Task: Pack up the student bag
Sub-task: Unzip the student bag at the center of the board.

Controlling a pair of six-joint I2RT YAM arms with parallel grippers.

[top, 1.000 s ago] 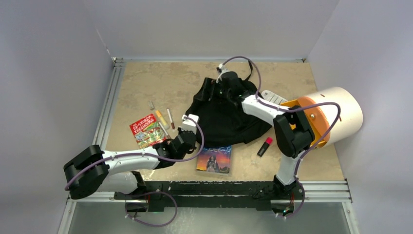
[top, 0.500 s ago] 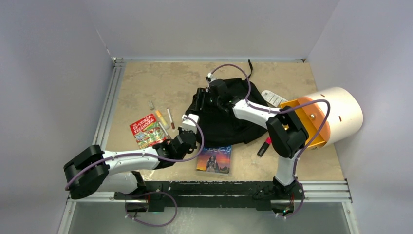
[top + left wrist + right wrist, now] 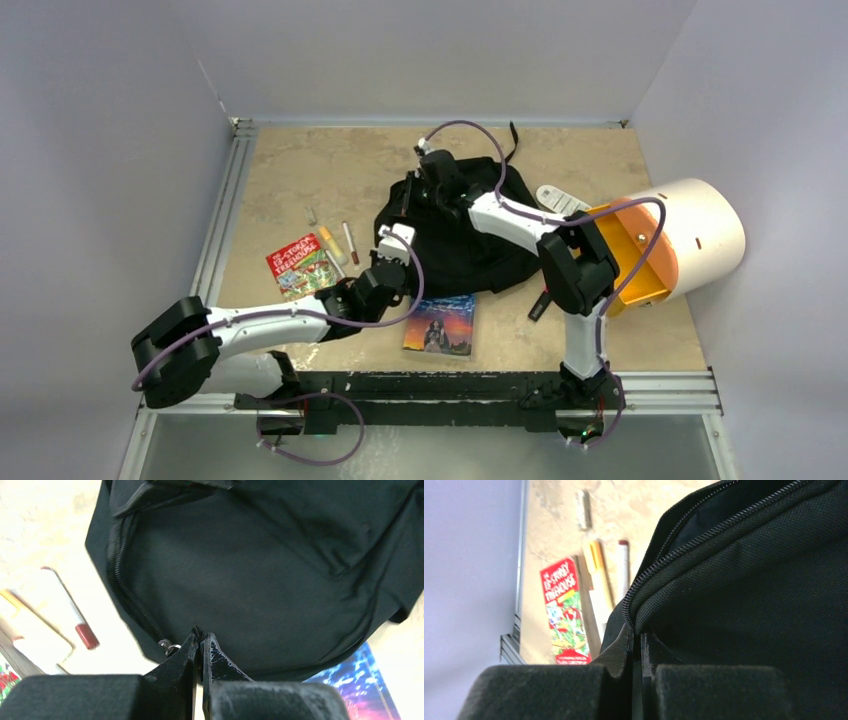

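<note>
bag: student bag (image 3: 480, 250) lying mid-bench (image 3: 300, 170) | left end effector (image 3: 201, 636) pinching its near-left hem beside the zipper pull (image 3: 167, 646) | right end effector (image 3: 636, 636) clamping fabric under the far-left zipper (image 3: 684, 545) | risk: thin pinches slipping off if the arms are pulling unevenly, mouth collapsing

Overhead — wrist close-ups on student bag (image 3: 260, 570)

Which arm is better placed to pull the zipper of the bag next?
Left, probably: the left gripper is shut on the bag beside the zipper pull. The right gripper pinches the bag farther away.
</note>
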